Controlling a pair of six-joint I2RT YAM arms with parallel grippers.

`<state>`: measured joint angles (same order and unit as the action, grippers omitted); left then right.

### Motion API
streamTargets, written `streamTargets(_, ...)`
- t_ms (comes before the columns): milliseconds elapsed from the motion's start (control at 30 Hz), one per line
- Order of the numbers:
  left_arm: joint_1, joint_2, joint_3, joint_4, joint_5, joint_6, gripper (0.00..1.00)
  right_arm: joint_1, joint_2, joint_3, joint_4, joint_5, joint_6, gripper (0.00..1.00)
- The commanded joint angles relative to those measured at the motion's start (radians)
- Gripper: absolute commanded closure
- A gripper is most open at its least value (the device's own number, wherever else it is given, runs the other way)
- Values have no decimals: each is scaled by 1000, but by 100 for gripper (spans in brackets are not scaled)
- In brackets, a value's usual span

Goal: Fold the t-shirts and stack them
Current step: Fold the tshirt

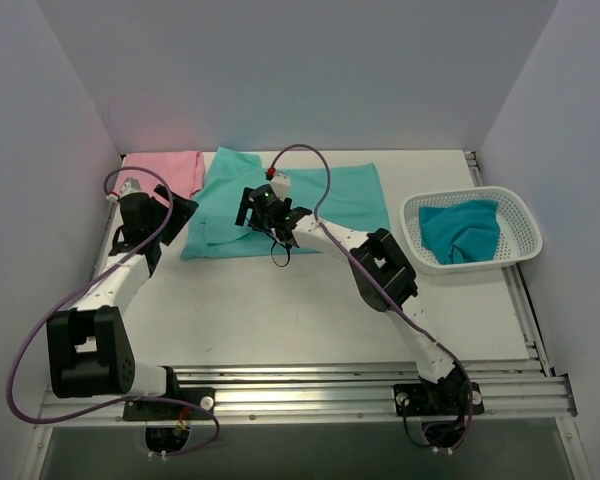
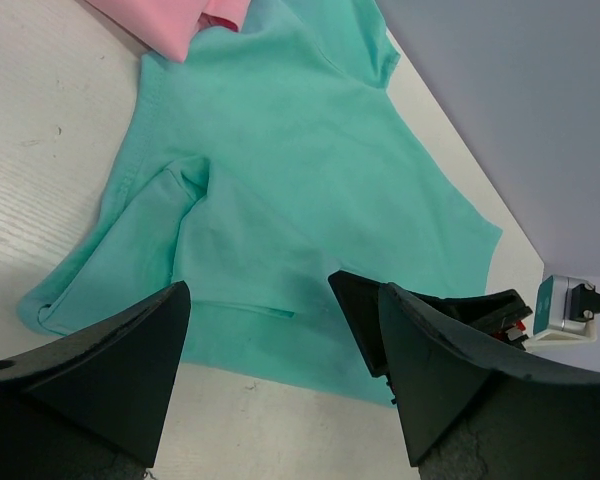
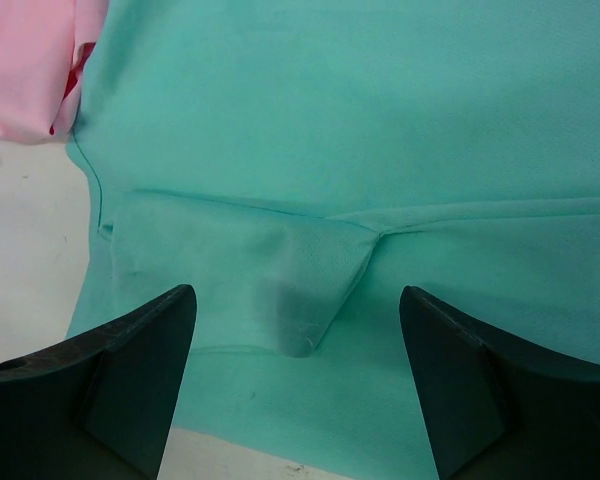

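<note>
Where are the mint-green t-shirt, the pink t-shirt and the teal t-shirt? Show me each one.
mint-green t-shirt [image 1: 345,195]: top external view, flat right half of its body.
pink t-shirt [image 1: 170,168]: top external view, middle of the cloth.
teal t-shirt [image 1: 462,230]: top external view, middle of the crumpled cloth.

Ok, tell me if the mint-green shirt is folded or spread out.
Mostly spread: the mint-green shirt lies flat and wide on the table, with only one small flap turned in over it.

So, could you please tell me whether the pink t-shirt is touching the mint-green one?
Touching: the left wrist view shows the pink t-shirt lying against the mint-green t-shirt, no gap.
</note>
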<state>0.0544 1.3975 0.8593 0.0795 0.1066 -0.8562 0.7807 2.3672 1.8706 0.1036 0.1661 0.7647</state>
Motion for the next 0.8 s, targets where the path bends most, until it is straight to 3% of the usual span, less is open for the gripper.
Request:
streamTargets(0,10,9,12,55,10,5,15,18,-3,38,11,-5,24,22)
streamTargets(767,21,14,-6,77,27,0,15,52,75,87,-8,-8,64,39)
